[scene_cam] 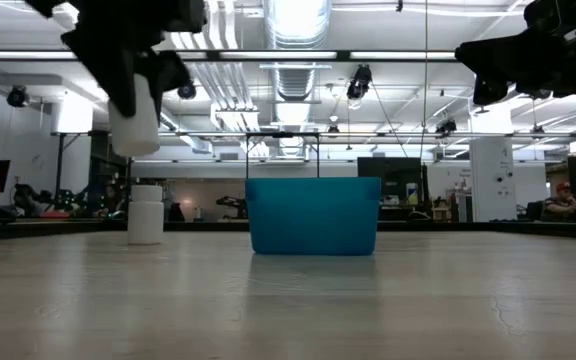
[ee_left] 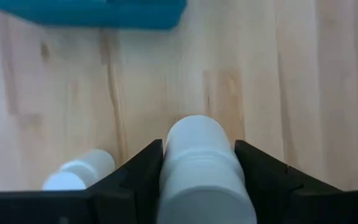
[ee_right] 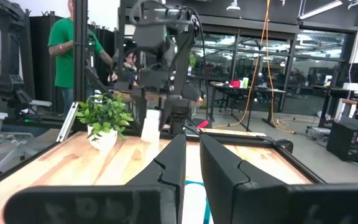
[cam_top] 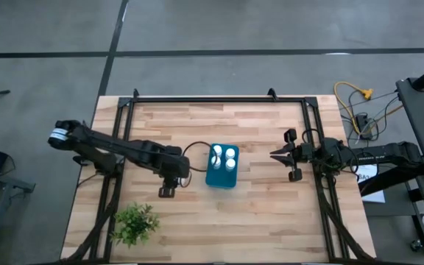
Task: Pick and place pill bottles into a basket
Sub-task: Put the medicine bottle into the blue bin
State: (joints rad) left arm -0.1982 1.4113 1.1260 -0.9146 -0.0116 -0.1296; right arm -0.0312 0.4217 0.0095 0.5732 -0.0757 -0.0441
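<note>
White cyl. plastic bottle (ee_left: 201, 177) btwn left fingers (ee_left: 138, 177), nr teal bin (cam_top: 221, 175)

Bright ceiling strip lights (scene_cam: 298, 20) flare white overhead; bench (cam_top: 256, 206) evenly lit, shadows faint; near bottle (ee_left: 204, 174) soft, out of focus.

Four pill bottles (cam_top: 224, 159) stand in one basket (cam_top: 221, 179); two more bottles (scene_cam: 145, 213) outside it; one plant (cam_top: 135, 223)
</note>
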